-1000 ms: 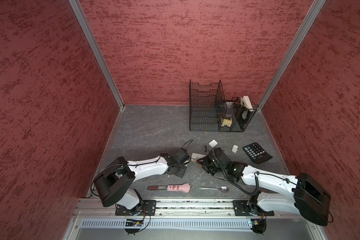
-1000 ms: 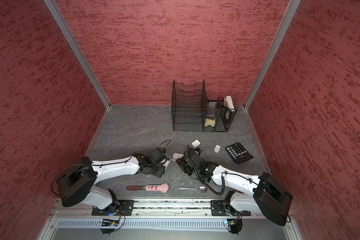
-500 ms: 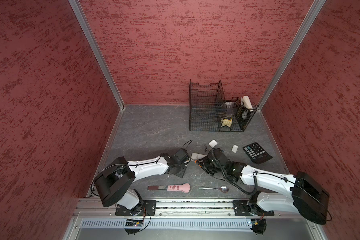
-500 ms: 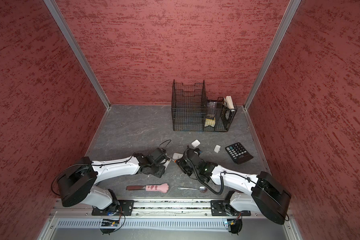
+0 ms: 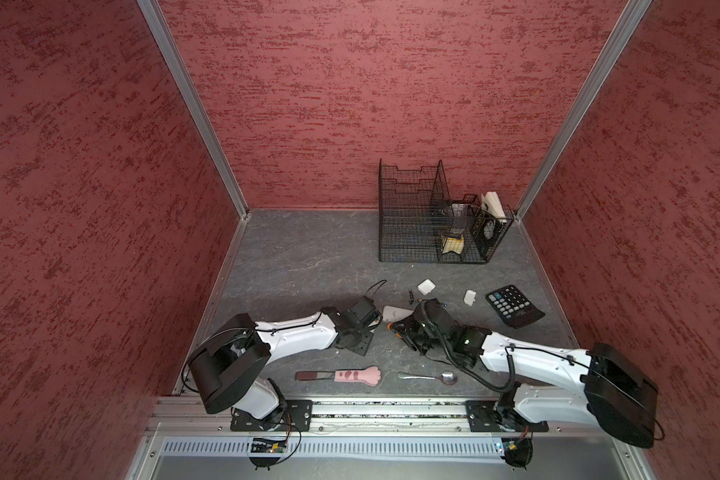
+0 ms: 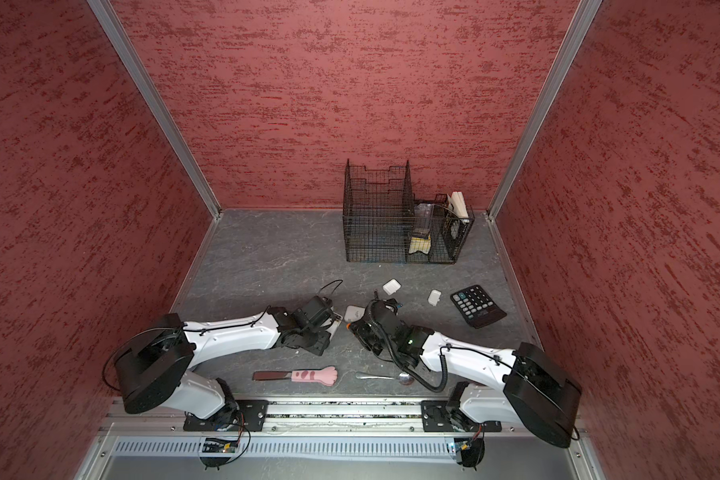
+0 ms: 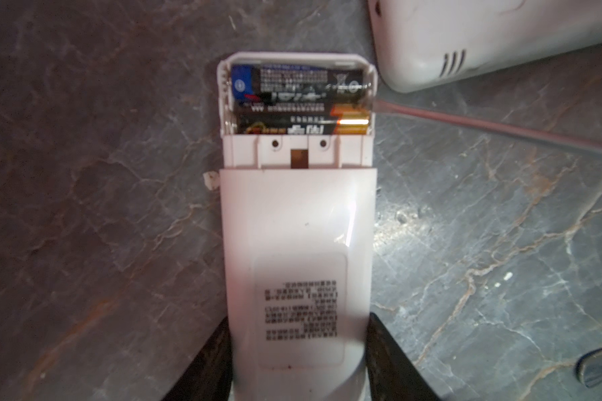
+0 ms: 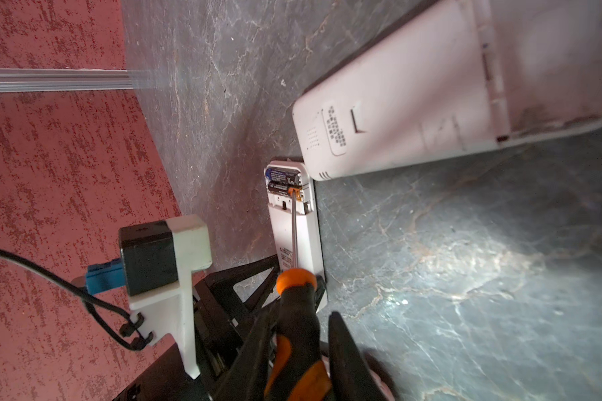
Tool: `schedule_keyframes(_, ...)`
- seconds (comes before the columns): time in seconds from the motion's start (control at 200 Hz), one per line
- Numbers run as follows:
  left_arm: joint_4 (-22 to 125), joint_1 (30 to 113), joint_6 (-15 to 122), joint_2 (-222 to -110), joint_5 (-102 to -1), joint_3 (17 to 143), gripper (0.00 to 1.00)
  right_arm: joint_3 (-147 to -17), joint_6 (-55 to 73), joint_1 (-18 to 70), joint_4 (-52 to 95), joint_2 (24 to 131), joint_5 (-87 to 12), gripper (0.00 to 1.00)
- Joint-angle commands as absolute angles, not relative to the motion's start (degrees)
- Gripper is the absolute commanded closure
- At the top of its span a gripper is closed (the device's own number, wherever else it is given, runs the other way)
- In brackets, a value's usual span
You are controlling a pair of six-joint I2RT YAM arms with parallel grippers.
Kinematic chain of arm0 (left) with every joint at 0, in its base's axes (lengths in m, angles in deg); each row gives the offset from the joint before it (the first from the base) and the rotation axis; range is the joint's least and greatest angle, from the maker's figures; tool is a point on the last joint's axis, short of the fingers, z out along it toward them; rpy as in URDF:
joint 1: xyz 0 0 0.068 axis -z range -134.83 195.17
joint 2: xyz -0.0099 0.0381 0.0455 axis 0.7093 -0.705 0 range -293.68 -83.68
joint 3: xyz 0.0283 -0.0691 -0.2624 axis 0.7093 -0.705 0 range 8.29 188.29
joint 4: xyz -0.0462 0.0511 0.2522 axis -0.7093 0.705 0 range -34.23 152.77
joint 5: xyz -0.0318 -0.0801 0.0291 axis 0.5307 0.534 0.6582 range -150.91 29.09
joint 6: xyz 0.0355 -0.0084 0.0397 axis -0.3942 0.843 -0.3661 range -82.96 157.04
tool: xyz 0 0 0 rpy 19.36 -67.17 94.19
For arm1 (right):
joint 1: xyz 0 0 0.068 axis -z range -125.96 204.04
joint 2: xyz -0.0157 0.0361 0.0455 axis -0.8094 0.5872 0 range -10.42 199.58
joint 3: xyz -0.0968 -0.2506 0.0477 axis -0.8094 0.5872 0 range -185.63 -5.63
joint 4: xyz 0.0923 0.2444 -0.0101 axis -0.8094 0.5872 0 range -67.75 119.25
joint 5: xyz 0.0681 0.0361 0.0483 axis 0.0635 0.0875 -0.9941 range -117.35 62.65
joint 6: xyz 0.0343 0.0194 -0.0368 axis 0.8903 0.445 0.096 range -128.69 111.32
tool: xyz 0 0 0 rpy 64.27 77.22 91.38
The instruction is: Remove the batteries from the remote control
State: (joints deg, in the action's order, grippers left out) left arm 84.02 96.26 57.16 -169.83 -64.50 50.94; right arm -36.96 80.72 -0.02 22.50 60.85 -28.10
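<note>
**Held at one end, pried at the other**

In both top views the two arms meet low over the grey table [image 5: 308, 257]. The left gripper [image 5: 374, 323] and right gripper [image 5: 406, 332] are almost nose to nose, and the batteries are hidden beneath them.

The left wrist view shows the left gripper's jaws roughly half open. They press both sides of the white remote control [image 7: 298, 243], apparently to pin it against the levering. The remote lies back-up with its cover off. The batteries [image 7: 299, 100], two dark cells side by side, sit in the open bay at the end far from those jaws. A larger remote [image 7: 466, 38] lies just beside the bay.

In the right wrist view, the right gripper's narrowly parted jaws clamp the orange-and-black handle of a screwdriver [image 8: 298, 312]. Its tip touches the gold end of the nearer cell, a shaft's length ahead of the pincer, and looks ready to lift it out.
</note>
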Motion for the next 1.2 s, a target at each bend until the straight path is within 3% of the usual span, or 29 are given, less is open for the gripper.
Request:
schedule_keyframes(0.0, 82.64, 96.55, 57.7, -171.1, -64.2, 50.54, 0.55, -36.21, 86.35, -0.45, 21.77, 59.81, -25.68, 1.0)
schedule_keyframes(1.197, 82.64, 96.7, 57.43, -171.41, -63.9, 50.73, 0.57, -36.64, 85.62, -0.61, 20.12, 60.73, -24.88, 1.0)
